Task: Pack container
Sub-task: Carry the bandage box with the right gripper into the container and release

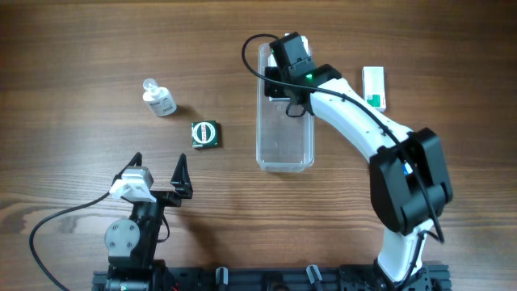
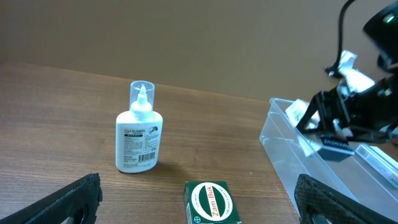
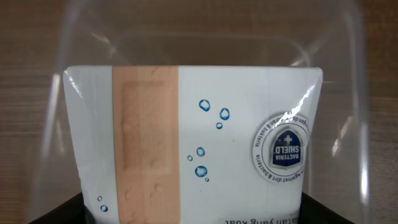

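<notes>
The container (image 1: 284,153) is a clear long tub standing in the middle of the table; it also shows in the left wrist view (image 2: 292,155) and surrounds the right wrist view (image 3: 357,74). My right gripper (image 1: 279,84) (image 3: 196,211) is at the tub's far end. It is shut on a white plaster box (image 3: 199,137) with a tan strip and a blue shield seal, held inside the tub. My left gripper (image 1: 157,168) (image 2: 198,186) is open and empty near the front left. It sits short of a green Zam-Buk box (image 1: 205,133) (image 2: 211,204).
A small white bottle with a clear cap (image 1: 159,99) (image 2: 138,137) stands upright at the back left. A white and green box (image 1: 374,87) lies to the right of the tub. The right arm reaches over the table's right side.
</notes>
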